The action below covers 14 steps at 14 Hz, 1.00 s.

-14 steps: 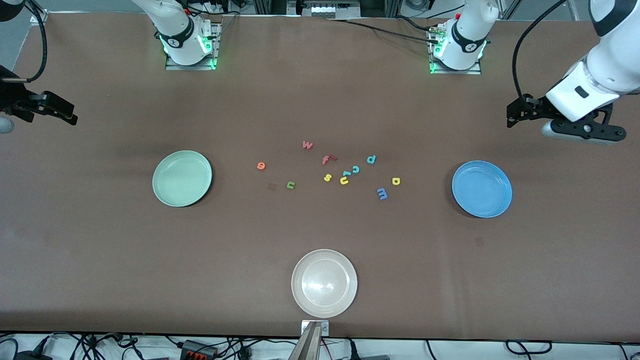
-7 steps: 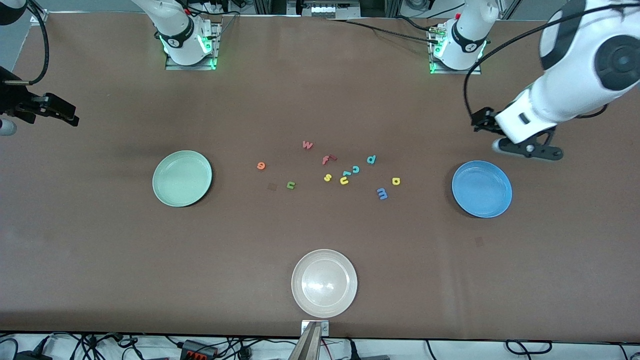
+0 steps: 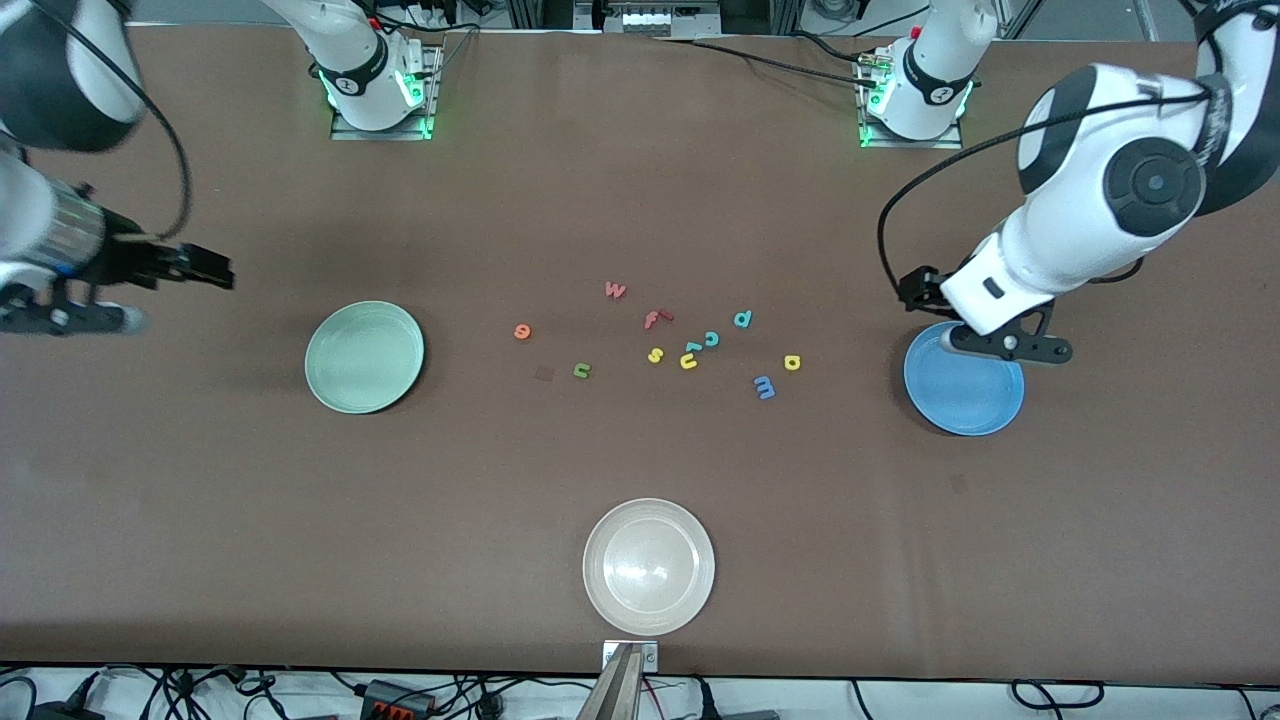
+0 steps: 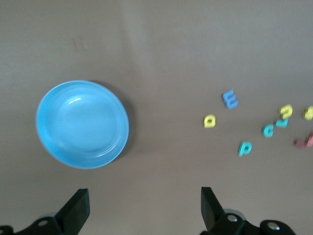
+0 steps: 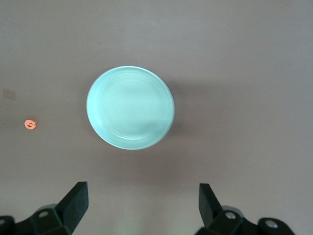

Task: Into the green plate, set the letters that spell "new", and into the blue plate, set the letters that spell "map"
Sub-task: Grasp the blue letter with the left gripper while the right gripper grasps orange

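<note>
The brown table [image 3: 640,200] carries three round plates and a scatter of small letters. Taking the green plate [image 3: 364,357] as the landmark, the blue plate [image 3: 965,395] lies well apart from it toward the left arm's end of the table, and a whitish plate [image 3: 648,567] sits between the two, nearer the front camera.

The left gripper [image 3: 925,290] hangs over the rim of the blue plate with its fingers [image 4: 76,210] spread wide and nothing between them. The right gripper [image 3: 205,268] hangs over bare table beside the green plate, toward the right arm's end, also spread wide and carrying nothing.

All the letters lie on the table between the green and blue plates, none in either. Closest to the green plate is the orange e [image 3: 521,331], then the dark green n [image 3: 582,371], then the pinkish-red w [image 3: 615,290], which is farther from the front camera. Farther on sit a red f [image 3: 654,319], a yellow s [image 3: 655,354], a yellow u [image 3: 688,361] and a teal c [image 3: 711,338], bunched together. Then come the teal p [image 3: 742,319], the blue m [image 3: 764,386] and the yellow a [image 3: 791,362], nearest the blue plate.
</note>
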Each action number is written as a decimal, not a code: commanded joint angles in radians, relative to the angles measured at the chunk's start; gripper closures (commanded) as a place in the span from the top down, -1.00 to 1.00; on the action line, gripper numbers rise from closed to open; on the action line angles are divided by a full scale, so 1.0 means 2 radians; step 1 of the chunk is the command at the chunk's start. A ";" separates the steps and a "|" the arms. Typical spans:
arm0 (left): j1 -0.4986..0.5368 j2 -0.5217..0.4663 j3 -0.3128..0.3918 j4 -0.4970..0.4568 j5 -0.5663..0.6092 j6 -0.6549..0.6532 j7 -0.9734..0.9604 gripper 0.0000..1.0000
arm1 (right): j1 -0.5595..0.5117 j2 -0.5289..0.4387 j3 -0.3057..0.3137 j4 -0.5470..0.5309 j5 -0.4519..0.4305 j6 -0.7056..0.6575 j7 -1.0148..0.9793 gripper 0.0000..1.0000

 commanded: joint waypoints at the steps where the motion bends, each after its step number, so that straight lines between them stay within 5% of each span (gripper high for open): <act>1: -0.024 0.044 -0.009 0.015 -0.003 0.037 -0.079 1.00 | 0.052 0.044 -0.001 0.002 0.009 0.033 0.022 1.00; 10: -0.078 0.182 -0.010 0.004 -0.003 0.225 -0.225 1.00 | 0.199 0.167 0.006 -0.003 0.022 0.167 0.065 1.00; 14: -0.097 0.241 -0.008 0.003 -0.003 0.300 -0.229 0.55 | 0.238 0.215 0.009 -0.003 0.029 0.229 0.068 1.00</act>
